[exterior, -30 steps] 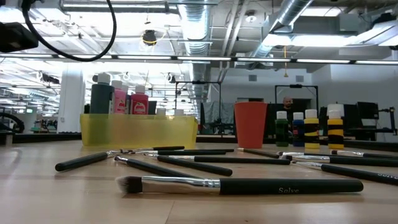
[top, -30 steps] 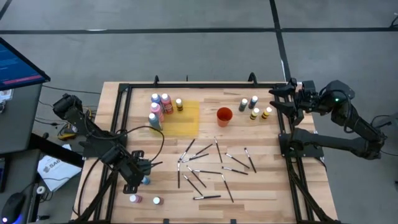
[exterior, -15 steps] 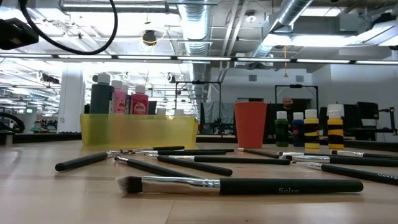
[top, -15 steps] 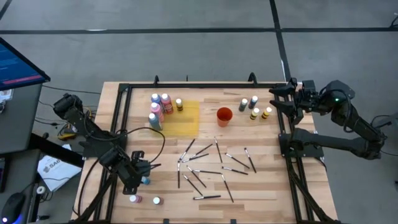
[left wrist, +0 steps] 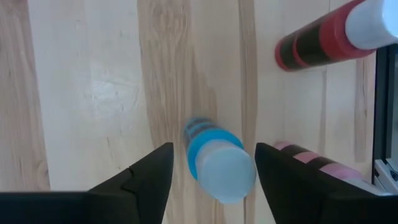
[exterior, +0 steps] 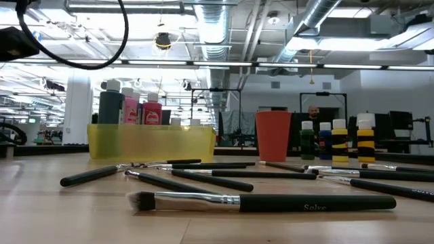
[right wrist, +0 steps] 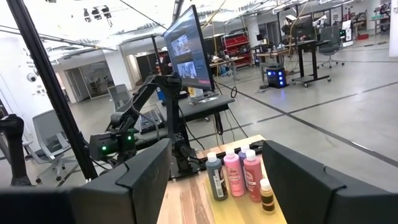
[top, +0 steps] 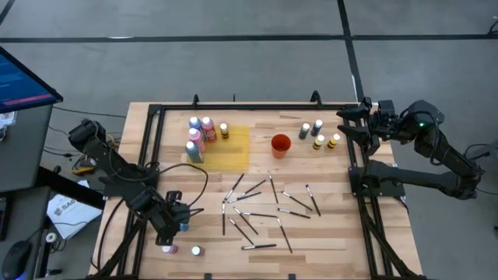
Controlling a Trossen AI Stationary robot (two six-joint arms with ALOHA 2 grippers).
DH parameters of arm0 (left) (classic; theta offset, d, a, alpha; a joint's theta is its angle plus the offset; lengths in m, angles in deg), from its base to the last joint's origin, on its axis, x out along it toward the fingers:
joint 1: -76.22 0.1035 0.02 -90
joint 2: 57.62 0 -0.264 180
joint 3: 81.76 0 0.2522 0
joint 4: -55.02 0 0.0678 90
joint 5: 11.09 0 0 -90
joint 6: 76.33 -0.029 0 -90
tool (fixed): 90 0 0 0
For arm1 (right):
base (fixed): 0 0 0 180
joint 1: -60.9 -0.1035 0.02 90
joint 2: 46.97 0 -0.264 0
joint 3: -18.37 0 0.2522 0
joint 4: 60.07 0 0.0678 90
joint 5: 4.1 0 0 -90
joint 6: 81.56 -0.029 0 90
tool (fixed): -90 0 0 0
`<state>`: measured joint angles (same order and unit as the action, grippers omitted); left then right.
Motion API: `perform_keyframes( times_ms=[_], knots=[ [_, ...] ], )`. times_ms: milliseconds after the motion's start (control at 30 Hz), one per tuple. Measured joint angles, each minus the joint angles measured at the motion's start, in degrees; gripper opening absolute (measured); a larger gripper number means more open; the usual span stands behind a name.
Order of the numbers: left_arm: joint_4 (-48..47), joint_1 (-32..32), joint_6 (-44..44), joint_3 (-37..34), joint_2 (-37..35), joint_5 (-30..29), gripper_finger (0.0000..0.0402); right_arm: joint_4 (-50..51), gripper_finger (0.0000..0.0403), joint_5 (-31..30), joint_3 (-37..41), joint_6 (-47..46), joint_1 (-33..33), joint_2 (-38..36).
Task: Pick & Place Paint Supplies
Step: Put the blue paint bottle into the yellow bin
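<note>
If the fingers are closed from this height, the blue bottle [left wrist: 214, 163] is likely to be caught on its pale cap only, and a slip or a tip-over onto the wood is the probable result. It stands between the fingers of the left gripper [left wrist: 211, 186] in the left wrist view, untouched, with clear gaps on both sides. The gap looks slightly uneven, so the bottle could be nudged sideways by whichever finger lands first. A dark red bottle [left wrist: 323, 38] and a pink bottle [left wrist: 317, 163] are seen close by; the pink one sits just beside one finger and could be clipped on descent.

The left arm is reached over the near-left part of the table [top: 311, 241], wrist pointed straight down, jaws spread wide around the bottle. The right gripper [top: 352, 124] is parked at the far-right table edge, jaws wide, nothing held, camera looking level across the table.

Other supplies are placed as follows: a bottle cluster [top: 199, 134] by the yellow mat [top: 233, 148], another group [top: 319, 134] right of the orange-red cup [top: 280, 145], brushes [top: 257, 208] scattered mid-table. Nothing is seen to have been lifted yet.
</note>
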<state>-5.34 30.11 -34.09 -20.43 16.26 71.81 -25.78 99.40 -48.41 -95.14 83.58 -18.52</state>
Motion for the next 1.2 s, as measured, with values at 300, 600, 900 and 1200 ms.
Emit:
perform_keyframes(
  times_ms=[300, 600, 900, 1200],
  knots=[
    [0.1, 0.1, 0.0, 0.0, 0.0, 0.3, 0.0125, 0.0, 0.0248, 0.0, 0.0, 0.0, 0.0, 0.0],
    [-0.3, 3.8, 1.2, 0.5, 0.0, 0.9, 0.0101, 0.0, 0.0248, -1.8, 0.0, 0.0, 0.0, 0.0],
    [-2.0, 17.1, -0.7, 4.2, -4.3, -3.3, 0.0101, 0.0, 0.0248, -1.8, 0.0, 0.0, 0.0, 0.0],
    [-1.9, 37.7, -1.5, 7.2, -9.3, -11.0, 0.01, 0.0, 0.0248, -1.8, 0.0, 0.0, 0.0, 0.0]
  ],
)
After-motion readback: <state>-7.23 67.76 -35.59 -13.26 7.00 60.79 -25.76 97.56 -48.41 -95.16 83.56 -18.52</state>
